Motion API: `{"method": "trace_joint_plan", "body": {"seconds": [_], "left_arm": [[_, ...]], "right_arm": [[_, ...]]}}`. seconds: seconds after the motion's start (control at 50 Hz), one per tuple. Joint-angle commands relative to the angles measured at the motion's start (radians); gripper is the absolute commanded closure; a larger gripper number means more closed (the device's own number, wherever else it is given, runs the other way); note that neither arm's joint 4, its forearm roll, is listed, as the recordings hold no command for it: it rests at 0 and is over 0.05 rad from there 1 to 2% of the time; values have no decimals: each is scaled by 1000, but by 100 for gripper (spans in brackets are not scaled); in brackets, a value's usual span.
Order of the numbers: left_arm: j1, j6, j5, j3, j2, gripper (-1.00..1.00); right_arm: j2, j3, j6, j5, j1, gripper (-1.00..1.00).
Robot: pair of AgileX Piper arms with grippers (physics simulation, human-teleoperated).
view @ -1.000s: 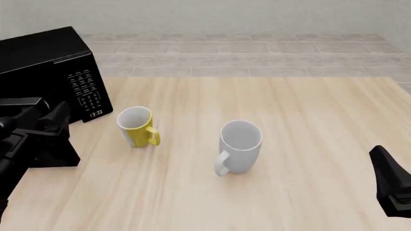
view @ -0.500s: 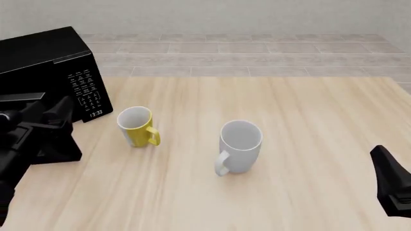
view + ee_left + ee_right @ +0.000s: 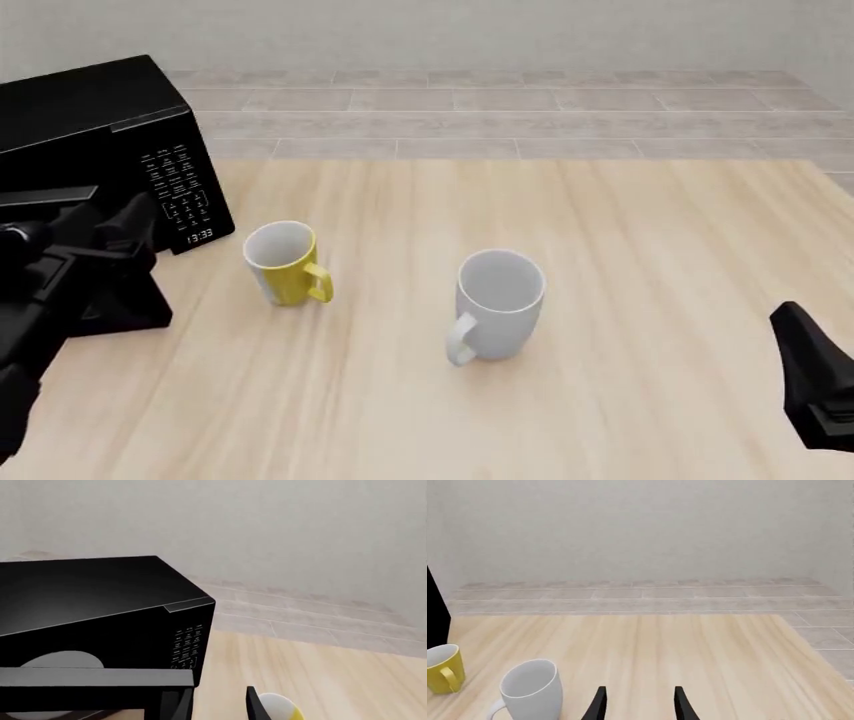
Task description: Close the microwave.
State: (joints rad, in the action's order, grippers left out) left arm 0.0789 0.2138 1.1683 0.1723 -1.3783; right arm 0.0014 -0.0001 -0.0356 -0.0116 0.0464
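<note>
The microwave (image 3: pixel 94 110) is a glossy black box at the far left of the table, keypad panel (image 3: pixel 180 195) facing right. Its door (image 3: pixel 47 195) stands swung out toward me. In the left wrist view the door's (image 3: pixel 93 678) grey top edge crosses in front of the microwave (image 3: pixel 100 590), and a white turntable shows inside. My left gripper (image 3: pixel 114 222) is open at the door's free edge; one fingertip (image 3: pixel 253 705) shows, the other blends into the dark door. At the near right, my right gripper (image 3: pixel 787 320) is open and holds nothing, fingers (image 3: pixel 599 705) apart.
A yellow mug (image 3: pixel 283 262) stands just right of the microwave's keypad, close to my left gripper. A larger white mug (image 3: pixel 498 303) stands mid-table, handle toward me. Both mugs show in the right wrist view, yellow (image 3: pixel 440 669) and white (image 3: pixel 527 690).
My left gripper has moved forward toward the microwave, and the door's top edge has shifted farther back with it. The right arm and both mugs have stayed put.
</note>
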Motion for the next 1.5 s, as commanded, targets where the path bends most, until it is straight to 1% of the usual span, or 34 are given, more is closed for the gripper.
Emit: {"method": "trace_joint_plan", "body": {"seconds": [0.02, 0.1, 0.18, 0.36, 0.56, 0.72, 0.9, 1.14, 1.22, 1.34, 1.5], "left_arm": [[69, -20, -176, -6, -89, -100], [66, -20, -191, 1, -78, -100], [70, -18, -243, 12, -29, -100], [72, -19, -278, 19, 7, -100], [67, -14, -267, 36, -41, -100], [58, -13, -300, 55, -25, -100], [56, -10, -285, 61, -54, -100], [59, -6, -298, 88, -80, -100], [56, -7, -316, 91, -63, -100], [54, -4, -296, 97, -93, -100], [59, -9, -300, 110, -102, -100]], "right_arm": [[0, 0, 0, 0, -2, -100], [-1, 0, -1, 2, -3, -100], [-1, 0, -3, 0, -3, -100], [-1, 0, -3, 1, -3, -100], [-1, 0, -4, 6, -4, -100], [-1, 0, -5, 11, -5, -100], [-1, 0, -9, 11, -7, -100], [-1, 0, -9, 12, -13, -100], [-1, 0, -10, 11, -15, -100], [-1, 0, -8, 10, -14, -100], [-1, 0, -11, 7, -16, -100]]}}
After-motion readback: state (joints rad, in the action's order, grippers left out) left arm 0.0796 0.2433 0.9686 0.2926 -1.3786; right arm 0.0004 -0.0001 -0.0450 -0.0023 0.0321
